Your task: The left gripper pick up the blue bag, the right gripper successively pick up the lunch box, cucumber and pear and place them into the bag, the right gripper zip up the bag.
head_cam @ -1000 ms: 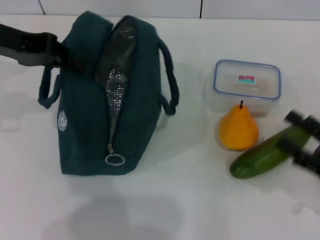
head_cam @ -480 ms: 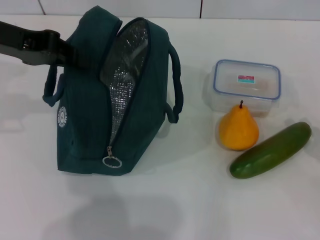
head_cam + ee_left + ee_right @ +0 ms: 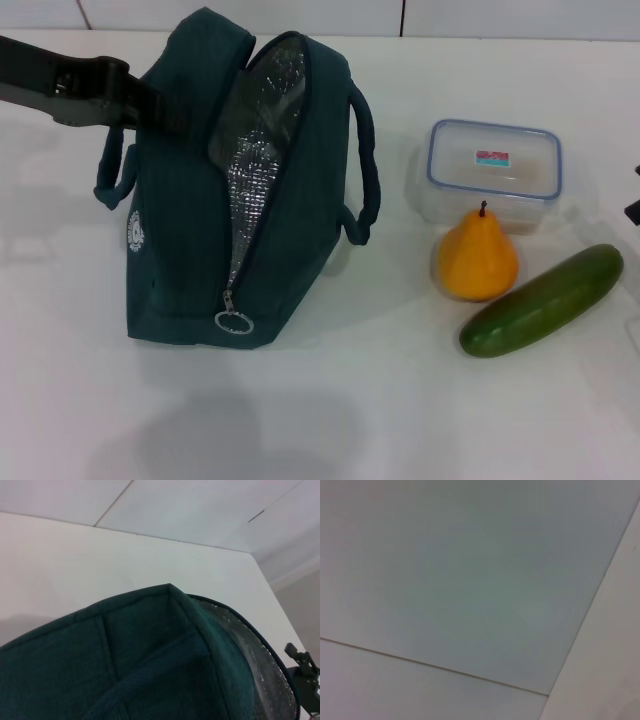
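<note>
From the head camera, the left gripper [image 3: 150, 100] reaches in from nine o'clock and meets the blue bag [image 3: 195, 230] at its upper far corner, about the bag's ten o'clock. Its fingertips are lost against the dark fabric, so how wide the jaws stand I cannot tell, but they pinch the cloth. The bag stands on the white table [image 3: 330, 420] with its top tipped toward two o'clock, the zipper undone and the silver lining [image 3: 255, 170] showing through the gap. The ring pull [image 3: 232, 322] hangs at the bag's six o'clock end, and the white logo [image 3: 135, 229] sits on the side at nine o'clock. One loop handle [image 3: 365, 160] arcs off at three o'clock, the other [image 3: 110, 180] droops below the gripper.

Well apart, at three o'clock of the bag, the lunch box [image 3: 493, 172] lies flat. The pear [image 3: 477, 257] stands upright at its six o'clock, overlapping its near edge. The cucumber [image 3: 543, 300] lies slanted at the pear's four o'clock, just beside it. Only a dark sliver of the right gripper [image 3: 634, 208] shows at the frame's three o'clock edge; its jaws cannot be judged.

The left wrist camera shows the bag's top corner [image 3: 150, 645] filling the lower half of the view, lining at the rim.

The right wrist camera shows only pale panels with seams.
</note>
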`<state>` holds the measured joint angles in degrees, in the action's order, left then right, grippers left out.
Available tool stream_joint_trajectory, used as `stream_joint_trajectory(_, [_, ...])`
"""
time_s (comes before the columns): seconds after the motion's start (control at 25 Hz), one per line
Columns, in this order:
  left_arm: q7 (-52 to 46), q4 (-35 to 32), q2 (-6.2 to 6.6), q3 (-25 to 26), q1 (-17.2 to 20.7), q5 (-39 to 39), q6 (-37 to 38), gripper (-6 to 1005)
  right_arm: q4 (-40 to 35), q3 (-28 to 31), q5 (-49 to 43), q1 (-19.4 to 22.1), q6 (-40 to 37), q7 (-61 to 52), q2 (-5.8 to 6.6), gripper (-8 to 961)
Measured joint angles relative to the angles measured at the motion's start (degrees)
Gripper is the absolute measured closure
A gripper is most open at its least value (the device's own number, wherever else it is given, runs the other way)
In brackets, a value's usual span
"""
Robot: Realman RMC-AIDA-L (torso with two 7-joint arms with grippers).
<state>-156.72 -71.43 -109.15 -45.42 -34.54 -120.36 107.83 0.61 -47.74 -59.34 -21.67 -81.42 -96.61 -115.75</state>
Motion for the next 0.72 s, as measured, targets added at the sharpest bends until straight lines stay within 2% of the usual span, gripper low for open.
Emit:
stream_joint_trajectory(0.44, [1.0,0.3,-0.04,0.1,-0.1,0.1,-0.2,958,1.6,-0.3,-0.3,-7.0,9.0,-0.6,-0.46,98])
stream_joint_trajectory(0.72, [1.0,0.3,-0.13,-0.1,-0.9,0.1,-0.1,958,1.6,-0.3,-0.3,-9.0,12.3,-0.9,-0.45,98])
